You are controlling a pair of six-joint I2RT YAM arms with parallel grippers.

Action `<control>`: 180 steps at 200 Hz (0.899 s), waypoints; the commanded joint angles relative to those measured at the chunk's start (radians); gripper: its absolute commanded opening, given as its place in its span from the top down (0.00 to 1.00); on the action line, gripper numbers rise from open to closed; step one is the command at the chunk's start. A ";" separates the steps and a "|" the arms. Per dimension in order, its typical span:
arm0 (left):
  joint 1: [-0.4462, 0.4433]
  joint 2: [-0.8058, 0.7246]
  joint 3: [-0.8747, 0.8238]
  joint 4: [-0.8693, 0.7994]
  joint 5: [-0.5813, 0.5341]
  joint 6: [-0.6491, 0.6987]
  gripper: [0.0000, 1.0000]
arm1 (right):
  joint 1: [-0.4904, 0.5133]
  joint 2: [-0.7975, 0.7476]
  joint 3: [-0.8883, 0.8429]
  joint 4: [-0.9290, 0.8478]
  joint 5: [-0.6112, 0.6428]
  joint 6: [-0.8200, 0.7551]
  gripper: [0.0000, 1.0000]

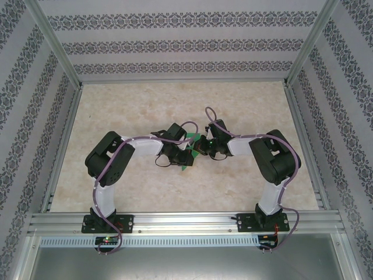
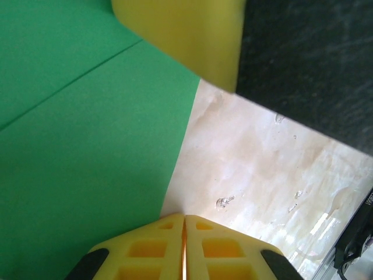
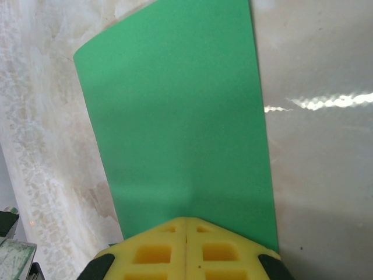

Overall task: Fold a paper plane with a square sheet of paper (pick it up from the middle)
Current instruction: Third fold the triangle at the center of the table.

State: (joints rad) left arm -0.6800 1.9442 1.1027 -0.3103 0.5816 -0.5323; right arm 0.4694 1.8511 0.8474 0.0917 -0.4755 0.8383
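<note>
Walls: grey-and-white patterned wallpaper closes in the table on 3 sides, with aluminium posts at the table's far corners.
Table: pale marble-look top, glossy enough to carry a streak of reflected light in the right wrist view.
Rail: aluminium bar along the table's near edge, carrying both arm bases.
Left arm: black and white, rising from the table's near-left edge and bending inward toward the table's middle.
Right arm: the mirror pose, rising from the table's near-right edge and also reaching toward the table's middle.
Right gripper: over the table's middle, with its yellow fingers clenched tip to tip. The green sheet spreads out from right at the tips, with a faint dimple at the seam, so it grasps the sheet's near edge. In the left wrist view, 1 of its fingers overlaps the upper part of the sheet.
Left gripper: over the table's middle, facing the right gripper, its fingers nearly closed with a thin gap between them. The sheet's edge runs up to the tip of 1 finger, and I cannot tell whether any paper is pinched.
Sheet of paper: bright green, at the table's middle between the 2 grippers. From overhead, small green patches peek out around the black gripper bodies. Its far corner curves rather than lying flat.
Crease: 1 straight fold line across the sheet in the left wrist view.
Spots: a few small glossy marks on the table, just beside the sheet's edge.
</note>
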 commanded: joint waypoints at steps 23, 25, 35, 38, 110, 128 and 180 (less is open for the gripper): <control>0.011 -0.021 -0.088 -0.044 0.029 -0.008 0.89 | -0.009 0.030 0.000 -0.082 0.067 -0.040 0.97; 0.011 -0.023 -0.090 -0.044 0.030 -0.007 0.89 | -0.009 0.030 0.001 -0.083 0.067 -0.040 0.97; 0.011 -0.034 -0.103 -0.045 0.036 -0.003 0.89 | -0.009 0.030 -0.001 -0.082 0.068 -0.041 0.96; 0.011 -0.037 -0.106 -0.046 0.037 -0.002 0.89 | -0.009 0.030 0.000 -0.082 0.069 -0.041 0.97; 0.032 -0.110 -0.164 -0.061 0.061 0.002 0.89 | -0.012 0.036 0.008 -0.090 0.068 -0.050 0.97; 0.043 -0.134 -0.185 -0.059 0.063 -0.001 0.89 | -0.012 0.040 0.012 -0.090 0.061 -0.050 0.96; 0.068 -0.283 -0.192 -0.045 0.060 -0.014 0.88 | -0.005 -0.005 0.027 -0.055 -0.003 -0.043 0.93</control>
State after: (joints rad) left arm -0.6270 1.7557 0.8867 -0.3397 0.6430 -0.5346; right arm 0.4686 1.8538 0.8635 0.0662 -0.4770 0.8120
